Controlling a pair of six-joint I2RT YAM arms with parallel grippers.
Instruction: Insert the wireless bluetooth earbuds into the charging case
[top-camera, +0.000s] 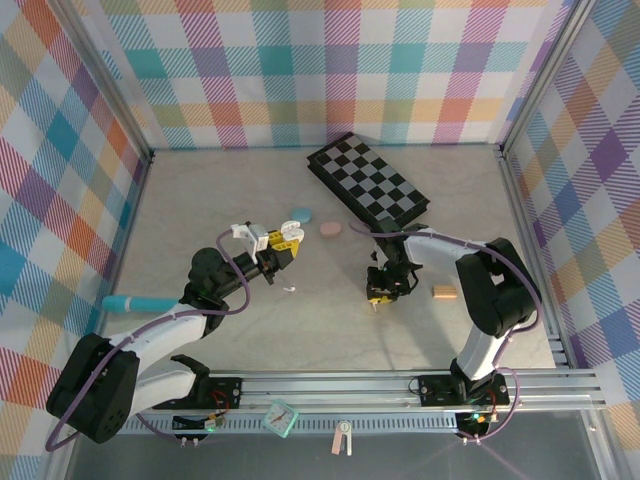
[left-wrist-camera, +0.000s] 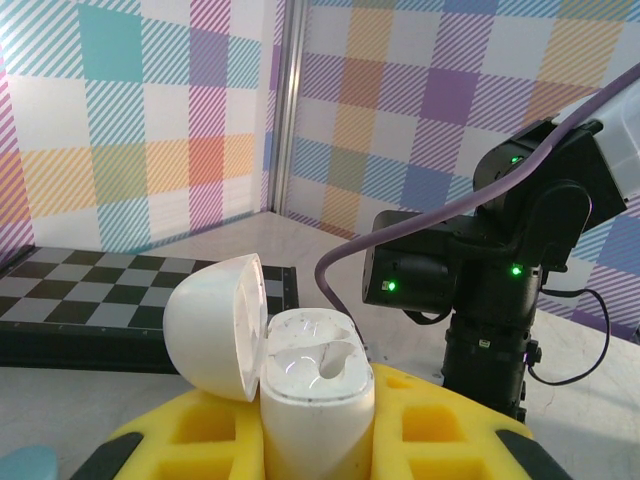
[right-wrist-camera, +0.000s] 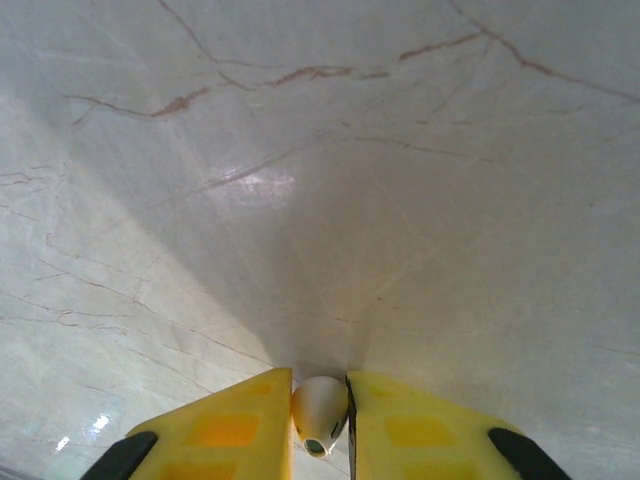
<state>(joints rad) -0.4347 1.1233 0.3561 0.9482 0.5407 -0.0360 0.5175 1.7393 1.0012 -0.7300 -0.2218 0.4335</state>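
Two small items nearest of all, on the rail (top-camera: 400, 380) at the near edge: a mint-green square piece (top-camera: 281, 417) and, a little to its right, a pale pink-and-white piece (top-camera: 343, 437), both too small to identify.

Beyond the rail, far to the left, a teal stick (top-camera: 130, 301) flat on the marble table (top-camera: 200, 200), its right end hidden behind the left arm.

Right of centre, the right gripper (top-camera: 377, 296) pointed down at the tabletop. Yellow fingers (right-wrist-camera: 240, 425) pressed together on a white earbud (right-wrist-camera: 320, 412), pinched between the tips and close to the marble; whether it touches the marble, impossible to tell. Near that gripper on its right, apart from it, a small orange cylinder (top-camera: 443, 292) on its side. Left of the gripper, near the middle of the table, a tiny white speck (top-camera: 291, 289), too small to name.

Farther back and left, the left gripper (top-camera: 281, 240) clamped around the lower half of a white charging case (left-wrist-camera: 315, 400). Case upright, lid (left-wrist-camera: 215, 325) swung open to the left, two hollow wells showing.

Just past that, a pink oval case (top-camera: 329, 230) and a pale blue oval case (top-camera: 299, 214), near each other, not touching, flat on the table.

Farthest, a black-and-grey chessboard (top-camera: 368, 182) lying at an angle, right of centre, short of the plaid back wall (top-camera: 320, 70).
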